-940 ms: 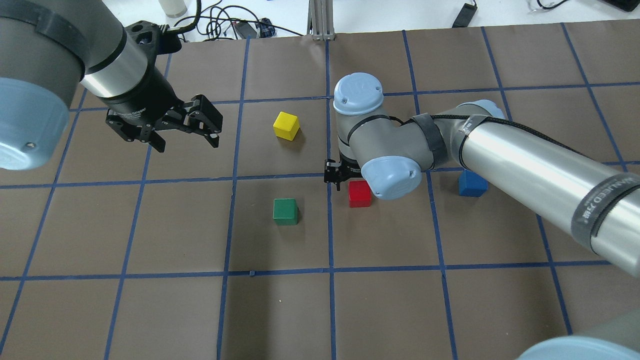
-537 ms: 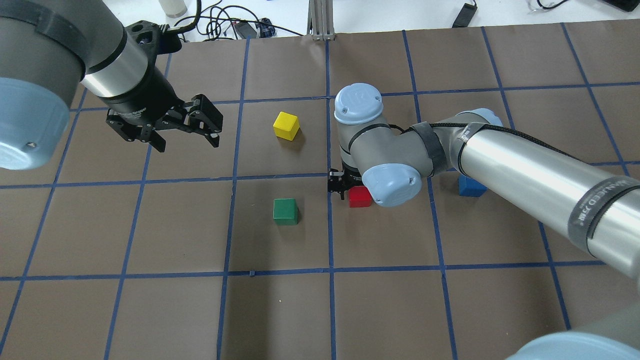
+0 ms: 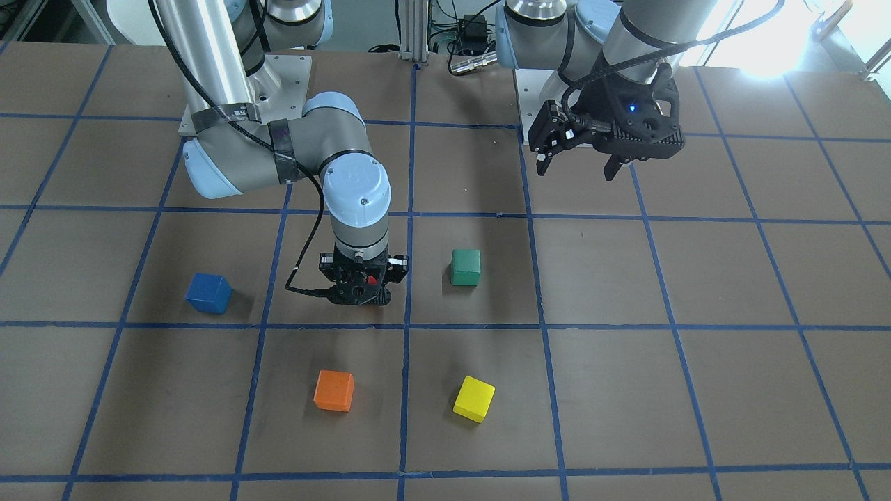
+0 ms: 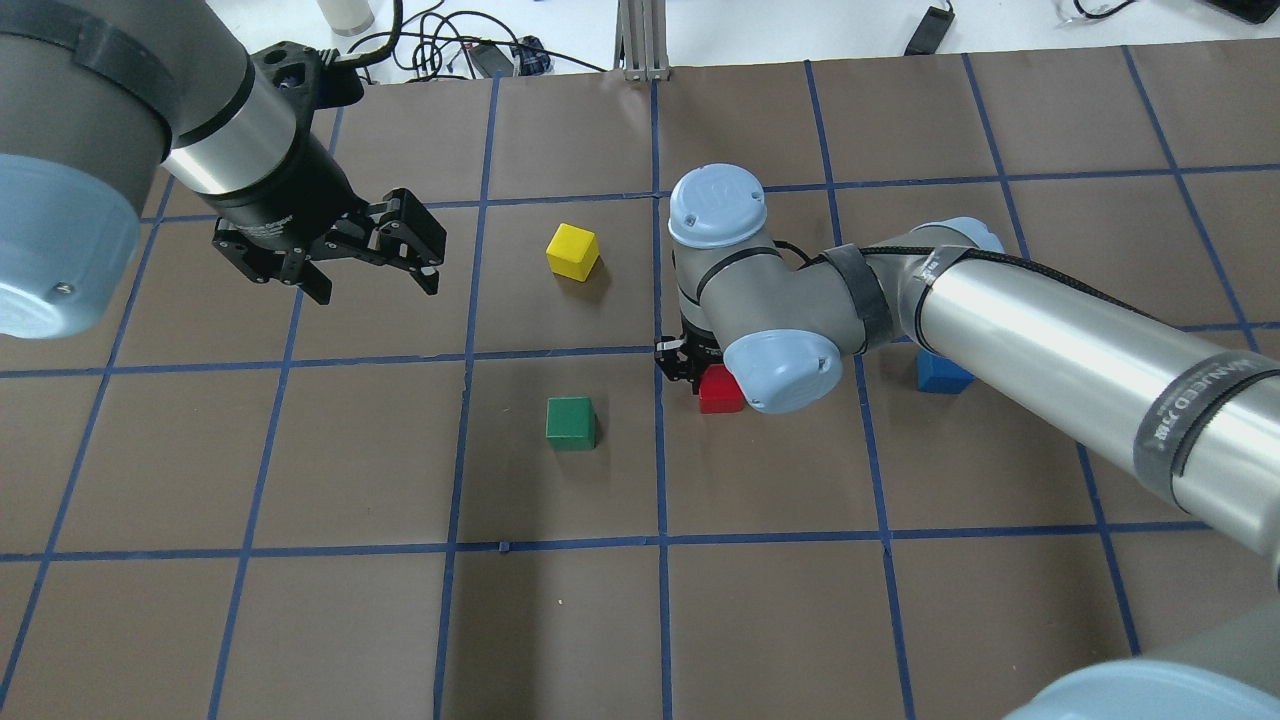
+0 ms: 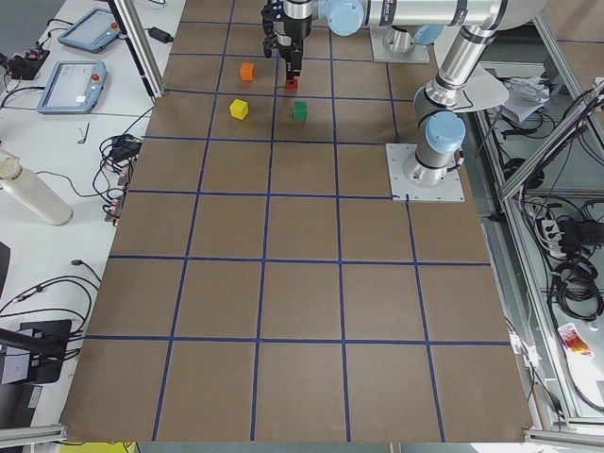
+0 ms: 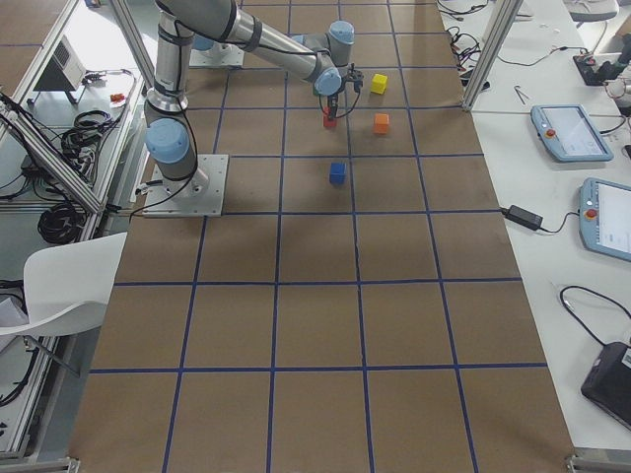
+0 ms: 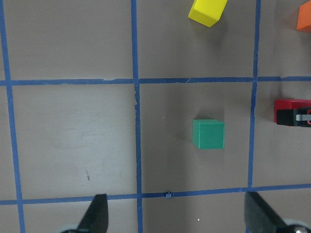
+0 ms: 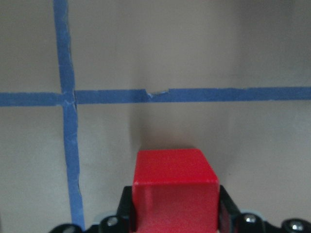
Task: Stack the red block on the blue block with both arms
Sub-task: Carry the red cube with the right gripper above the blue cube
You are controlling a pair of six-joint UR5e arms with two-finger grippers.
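Note:
The red block sits near the table's middle, between the fingers of my right gripper, which points straight down. In the right wrist view the red block fills the gap and both fingers are closing on its sides, but the gripper is not yet shut on it. The blue block stands apart to the robot's right, partly under the right forearm, and shows whole in the front view. My left gripper is open and empty, held high over the far left of the table.
A green cube stands left of the red block. A yellow cube lies farther back. An orange cube lies beyond the red block, hidden under the right wrist in the overhead view. Blue tape lines grid the brown table.
My right gripper has come down around the red block and its fingers are drawing in on it. The left arm has not moved.

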